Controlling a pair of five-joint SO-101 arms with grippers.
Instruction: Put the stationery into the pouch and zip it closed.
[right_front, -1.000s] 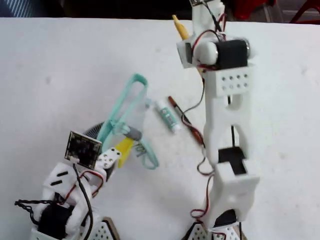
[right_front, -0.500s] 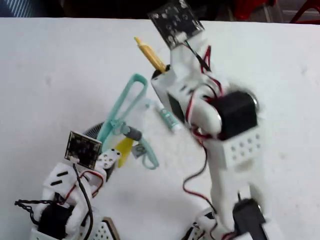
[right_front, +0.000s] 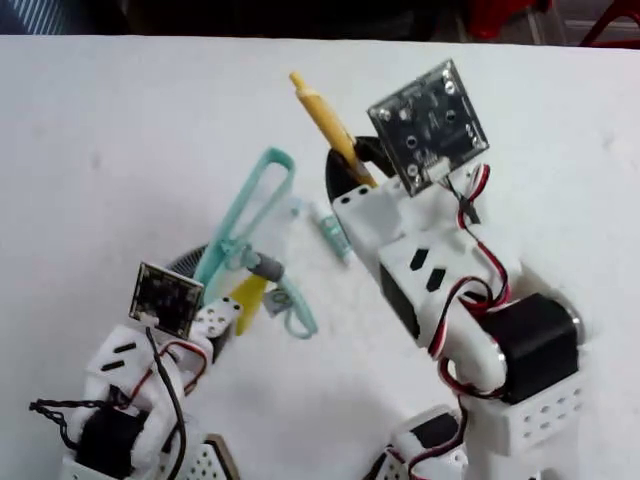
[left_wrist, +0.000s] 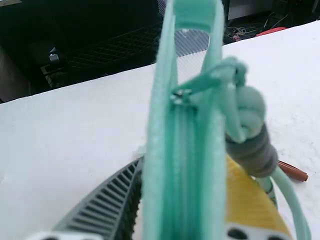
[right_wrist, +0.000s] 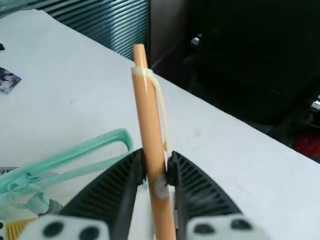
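The mint-green pouch (right_front: 250, 215) stands on edge near the table's middle, its zip (left_wrist: 182, 150) unzipped along the top. My left gripper (right_front: 228, 280) is shut on the pouch's near end, with the black and yellow jaws on either side (left_wrist: 185, 212). Beside the pouch's far end and above the table, my right gripper (right_front: 350, 170) is shut on a yellow pen (right_front: 318, 112). The pen (right_wrist: 152, 140) sticks up out of the jaws, and the pouch (right_wrist: 65, 157) lies below and to one side. A small white tube (right_front: 333, 232) lies between the pouch and the right arm.
A red-brown pen tip (left_wrist: 292, 172) lies on the table past the pouch's cord and grey toggle (right_front: 268, 268). The right arm (right_front: 500, 340) covers the table's near right. The white tabletop (right_front: 110, 130) stretches to the left and far side.
The right arm has drawn back from the far edge and swung left, carrying the yellow pen to beside the pouch's far end. The left arm and pouch have stayed put.
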